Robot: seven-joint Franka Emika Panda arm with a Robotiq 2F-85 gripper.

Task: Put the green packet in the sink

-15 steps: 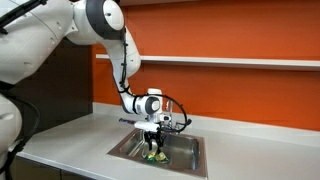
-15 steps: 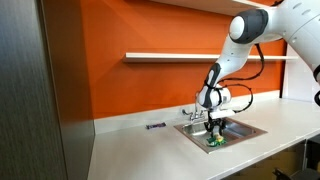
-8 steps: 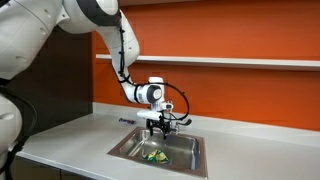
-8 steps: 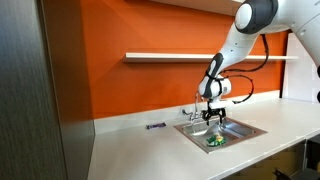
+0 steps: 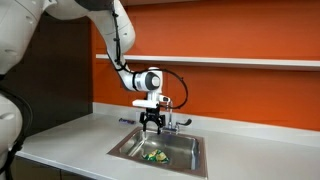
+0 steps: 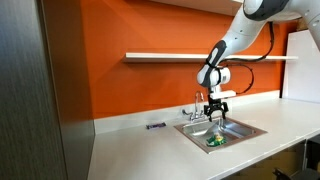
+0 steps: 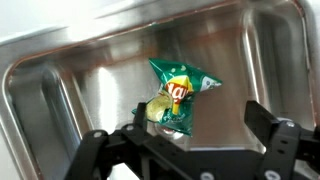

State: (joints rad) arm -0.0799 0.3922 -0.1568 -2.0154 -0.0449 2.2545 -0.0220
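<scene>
1. Your gripper (image 5: 152,122) hangs above the sink (image 5: 120,150) near the centre of one exterior view and right of centre in the other, its fingers spread wide and holding nothing.
2. The packet (image 7: 180,95) lies on the sink floor at the centre of the wrist view, clear of the gripper.
3. In an exterior view the packet (image 6: 212,141) sits below the gripper (image 6: 217,108), right of centre.

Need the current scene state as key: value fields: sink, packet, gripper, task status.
sink: steel basin set in the counter
green packet: lying on the basin floor, apart from the gripper
gripper: above the basin, jaws open, nothing held
faucet: at the sink's back rim
task status: packet is in the sink; looks done
</scene>
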